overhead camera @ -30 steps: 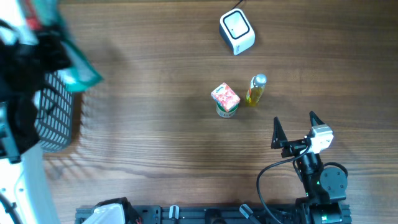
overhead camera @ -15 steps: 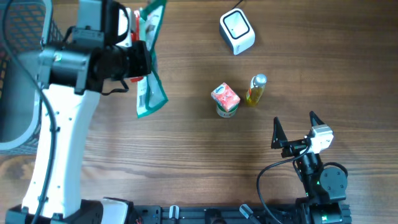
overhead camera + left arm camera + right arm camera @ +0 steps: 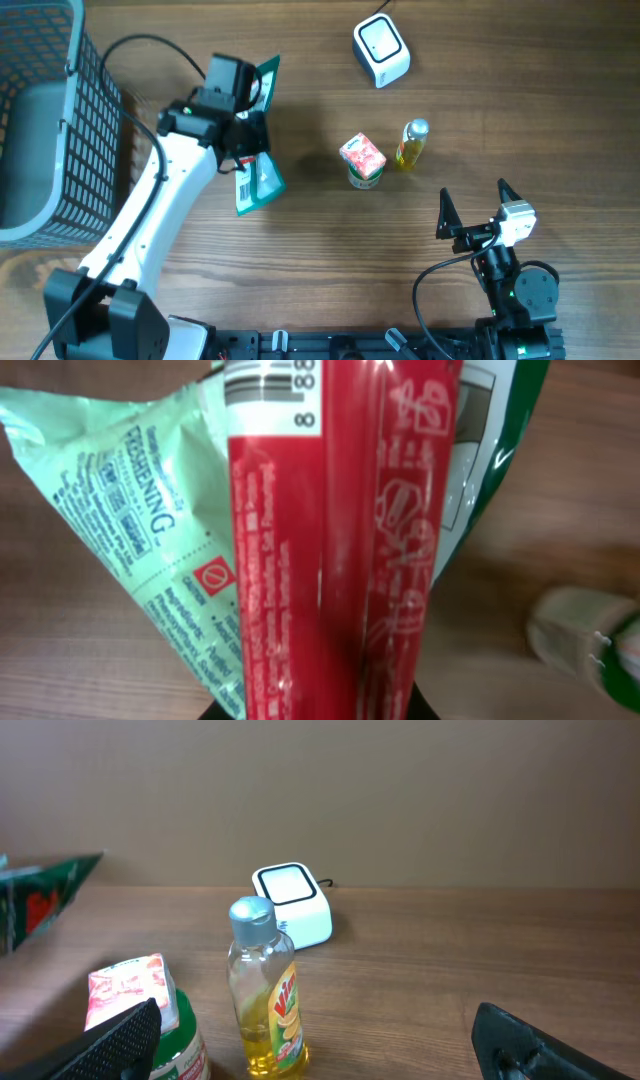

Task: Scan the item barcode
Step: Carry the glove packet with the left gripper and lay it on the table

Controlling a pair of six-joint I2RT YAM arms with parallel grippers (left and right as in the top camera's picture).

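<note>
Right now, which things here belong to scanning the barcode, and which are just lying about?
In the job: green and red plastic pouch, held in the left hand; white boxy barcode scanner.
Lying about: small pink printed carton; clear bottle of yellow liquid with silver cap; grey wire basket.

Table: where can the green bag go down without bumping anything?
Bare wood lies between the bag and the carton, and along the front up to the right gripper. Crowded: carton and bottle stand close, scanner behind them.
</note>
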